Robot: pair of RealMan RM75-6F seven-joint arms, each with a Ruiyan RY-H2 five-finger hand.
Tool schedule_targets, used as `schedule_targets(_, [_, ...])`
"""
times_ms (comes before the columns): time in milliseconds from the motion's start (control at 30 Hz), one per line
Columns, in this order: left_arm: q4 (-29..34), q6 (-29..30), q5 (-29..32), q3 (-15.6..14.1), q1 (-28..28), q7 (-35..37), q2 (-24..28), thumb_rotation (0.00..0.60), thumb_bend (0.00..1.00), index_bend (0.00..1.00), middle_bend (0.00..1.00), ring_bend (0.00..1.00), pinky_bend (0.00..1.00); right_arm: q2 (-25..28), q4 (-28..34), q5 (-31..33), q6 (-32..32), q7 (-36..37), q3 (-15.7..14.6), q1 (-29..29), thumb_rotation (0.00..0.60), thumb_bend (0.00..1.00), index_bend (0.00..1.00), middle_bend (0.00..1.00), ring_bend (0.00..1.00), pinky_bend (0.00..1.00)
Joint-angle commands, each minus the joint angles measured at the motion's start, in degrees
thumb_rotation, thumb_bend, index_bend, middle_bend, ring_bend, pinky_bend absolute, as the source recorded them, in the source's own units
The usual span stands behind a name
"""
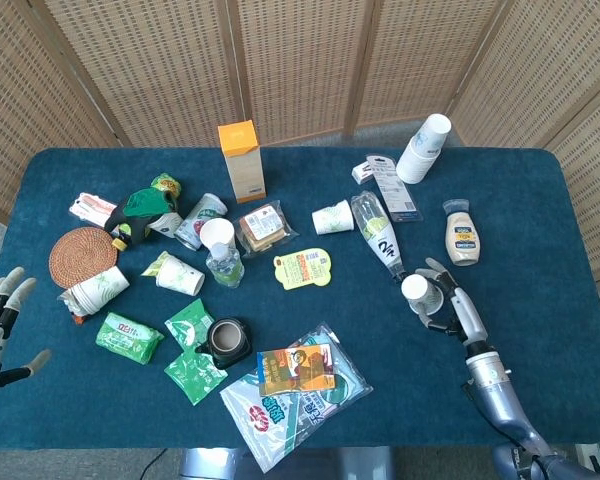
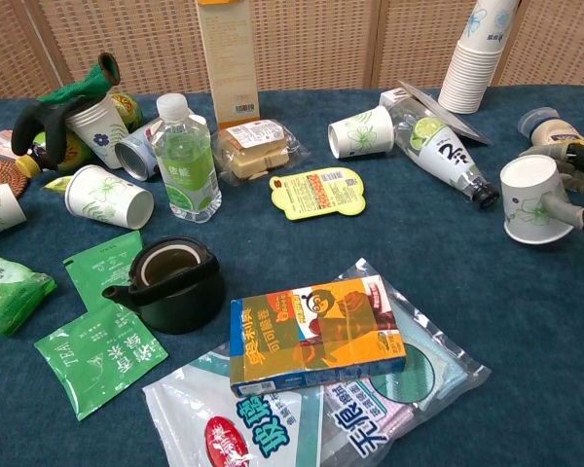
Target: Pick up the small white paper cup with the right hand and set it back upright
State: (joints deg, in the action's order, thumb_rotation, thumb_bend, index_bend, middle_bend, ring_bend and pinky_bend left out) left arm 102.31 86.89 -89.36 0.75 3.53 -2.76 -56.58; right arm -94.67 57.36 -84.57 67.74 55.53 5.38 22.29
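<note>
The small white paper cup (image 1: 414, 288) (image 2: 531, 200), printed with green leaves, stands on the blue tablecloth at the right. Its narrow end is up and its wide rim is down on the cloth, almost vertical. My right hand (image 1: 450, 310) (image 2: 580, 181) grips it from the right side, with fingers wrapped around its wall. In the chest view only the fingers show at the frame's right edge. My left hand (image 1: 0, 320) hangs off the table's left edge, fingers spread and holding nothing.
A lime drink bottle (image 1: 378, 235) (image 2: 438, 146) lies just left of the cup. A mayonnaise bottle (image 1: 462, 235) lies behind it and a stack of paper cups (image 1: 423, 148) stands at the back. Snack packets (image 1: 295, 385) and a black teapot (image 1: 227, 340) fill the front middle.
</note>
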Motion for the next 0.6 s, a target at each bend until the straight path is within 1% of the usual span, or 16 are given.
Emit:
schedule_targets(33, [0.01,-0.02,-0.01,-0.01,0.00,-0.05,-0.01,0.600,0.25,0.00,0.00,0.00,0.00,0.14,-0.40,-0.33,0.40,0.16,-0.14,-0.11,0.600,0.52,0.18,0.00,0.00,0.01])
schedule_targets(200, [0.03,-0.04,-0.15,-0.08,0.01,-0.16,-0.03,0.600,0.25,0.00,0.00,0.00,0.00,0.42,-1.23,-0.78,1.13,-0.83,-0.39,-0.31,0.600,0.52,0.10,0.00,0.00,0.01])
schedule_targets(333, [0.09,0.24,-0.18,-0.03,-0.09,-0.01,0.04,0.600,0.25,0.00,0.00,0.00,0.00,1.19,-0.97,-1.24,2.59,-2.56,-0.17,-0.46,0.600,0.52,0.01,0.00,0.00,0.00])
schedule_targets(400, [0.10,0.33,-0.16,0.00,-0.13,0.19,0.12,0.600,0.25,0.00,0.00,0.00,0.00,1.92,-0.36,-1.63,3.96,-5.13,-0.02,-0.65,0.600,0.51,0.00,0.00,0.00,0.00])
schedule_targets(500, [0.06,0.34,-0.19,-0.01,-0.14,0.41,0.20,0.600,0.25,0.00,0.00,0.00,0.00,3.43,1.15,-2.11,5.97,-10.03,0.15,-1.08,0.599,0.46,0.00,0.00,0.00,0.00])
schedule_targets(600, [0.03,0.44,-0.37,-0.05,-0.17,0.63,0.30,0.600,0.25,0.00,0.00,0.00,0.00,5.32,3.36,-2.60,8.12,-14.40,0.21,-1.79,0.578,0.43,0.00,0.00,0.00,0.00])
